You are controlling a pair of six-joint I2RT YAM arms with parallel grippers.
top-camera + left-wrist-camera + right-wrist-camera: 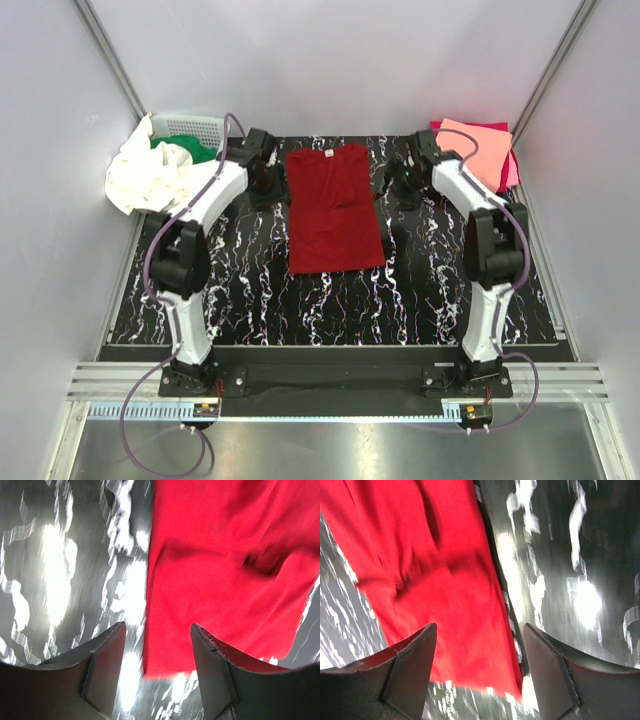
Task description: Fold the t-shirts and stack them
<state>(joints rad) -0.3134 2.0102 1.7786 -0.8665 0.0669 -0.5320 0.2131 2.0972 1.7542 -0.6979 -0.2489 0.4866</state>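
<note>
The dark red t-shirt [335,210] lies flat in the middle of the mat as a long rectangle, its sides folded in and its collar at the far end. My left gripper [270,188] hovers at the shirt's far left edge and is open; in the left wrist view [157,630] a shirt corner [220,580] lies below the gap, untouched. At the far right edge my right gripper [393,187] is open too, with the shirt's edge [445,595] under its gap [480,630]. A salmon pink t-shirt [482,148] rests folded on a magenta one [512,172] at the back right.
A white lattice basket [195,127] stands at the back left corner with a green t-shirt [190,150] in it and a crumpled white t-shirt [150,178] spilling over its front. The black marbled mat [330,305] covers the table between grey walls.
</note>
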